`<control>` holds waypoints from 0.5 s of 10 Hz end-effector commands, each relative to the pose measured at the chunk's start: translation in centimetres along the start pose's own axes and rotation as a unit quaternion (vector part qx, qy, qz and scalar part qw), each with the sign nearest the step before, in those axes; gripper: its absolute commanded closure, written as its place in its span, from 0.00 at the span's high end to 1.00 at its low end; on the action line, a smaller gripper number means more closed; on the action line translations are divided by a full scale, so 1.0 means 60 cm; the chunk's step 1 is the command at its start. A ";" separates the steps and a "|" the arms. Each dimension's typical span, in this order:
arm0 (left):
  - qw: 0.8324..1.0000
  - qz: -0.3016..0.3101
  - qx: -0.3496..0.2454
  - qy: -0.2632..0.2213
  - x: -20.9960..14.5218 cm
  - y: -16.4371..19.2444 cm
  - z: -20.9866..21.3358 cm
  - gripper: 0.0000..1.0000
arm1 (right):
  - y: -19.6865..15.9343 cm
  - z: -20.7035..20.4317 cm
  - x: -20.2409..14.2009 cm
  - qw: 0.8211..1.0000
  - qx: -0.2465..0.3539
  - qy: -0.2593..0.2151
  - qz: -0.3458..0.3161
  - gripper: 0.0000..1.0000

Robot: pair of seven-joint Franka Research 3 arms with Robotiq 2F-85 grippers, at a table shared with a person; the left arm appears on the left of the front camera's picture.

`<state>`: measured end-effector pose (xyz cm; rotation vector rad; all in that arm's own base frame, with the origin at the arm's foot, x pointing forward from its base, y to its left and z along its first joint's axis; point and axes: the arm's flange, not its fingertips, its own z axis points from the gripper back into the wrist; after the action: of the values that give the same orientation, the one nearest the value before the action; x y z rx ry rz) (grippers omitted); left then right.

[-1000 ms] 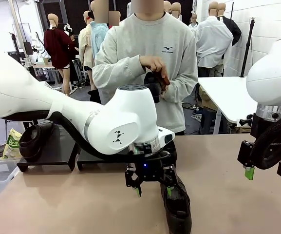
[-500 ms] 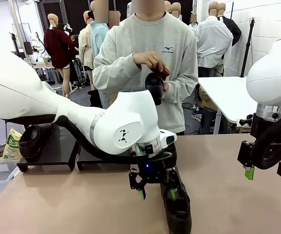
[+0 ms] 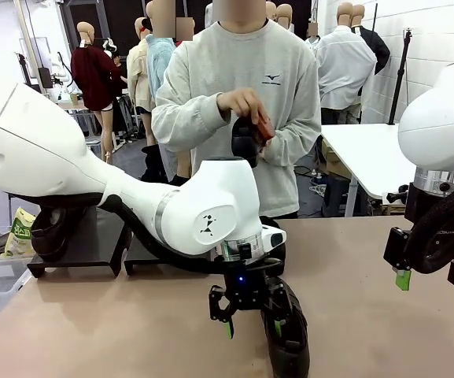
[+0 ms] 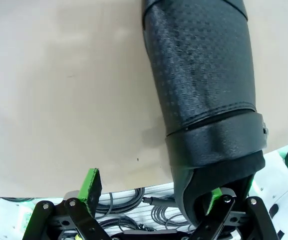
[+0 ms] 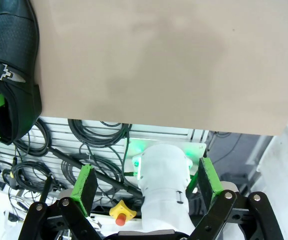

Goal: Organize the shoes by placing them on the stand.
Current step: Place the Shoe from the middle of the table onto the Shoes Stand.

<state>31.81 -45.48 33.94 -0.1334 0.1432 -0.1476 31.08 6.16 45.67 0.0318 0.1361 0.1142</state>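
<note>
Since a second ago the left gripper (image 3: pixel 252 327) has dropped lower and drifted toward the near edge of the worktop (image 3: pixel 108 331). The person's hand (image 3: pixel 245 105) has also shifted on the held shoe (image 3: pixel 246 142) at chest height. The right gripper (image 3: pixel 430 279) has not moved: it hangs above the worktop at the right side, jaws apart and empty.

Step in hand: pick-up of the near shoe (image 3: pixel 293 350), which lies on the worktop with its heel end at the near edge. The left gripper stands over that heel with jaws fully apart, not yet clamped. In the left wrist view one green pad (image 4: pixel 91 183) sits well apart from the shoe. The other pad (image 4: pixel 213 196) peeks out at the heel opening, and whether it is inside the collar or just behind it cannot be told.

Progress: one stand shoe (image 3: pixel 52 230) already rests on the black stand (image 3: pixel 93 244) at the far left, so the task appears to be at an early stage.

Next move, by judgement: close the jaws on the heel wall until the hold is firm, lift straight up, then carry the shoe left to a free part of the stand. Caution — the shoe lies close to the edge, and a sideways nudge during closing could push it off.
</note>
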 end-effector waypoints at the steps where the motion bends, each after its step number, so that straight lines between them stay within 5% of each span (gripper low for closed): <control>1: 1.000 -0.002 0.001 0.004 0.004 -0.016 -0.002 0.93 | 0.000 0.002 -0.001 1.000 0.001 0.004 0.007 1.00; 5: 1.000 -0.022 0.004 -0.004 0.000 -0.015 -0.002 0.41 | 0.000 0.002 -0.001 1.000 0.001 0.004 0.007 1.00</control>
<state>31.82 -46.20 33.90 -0.1364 0.1466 -0.1634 31.08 6.16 45.67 0.0317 0.1361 0.1143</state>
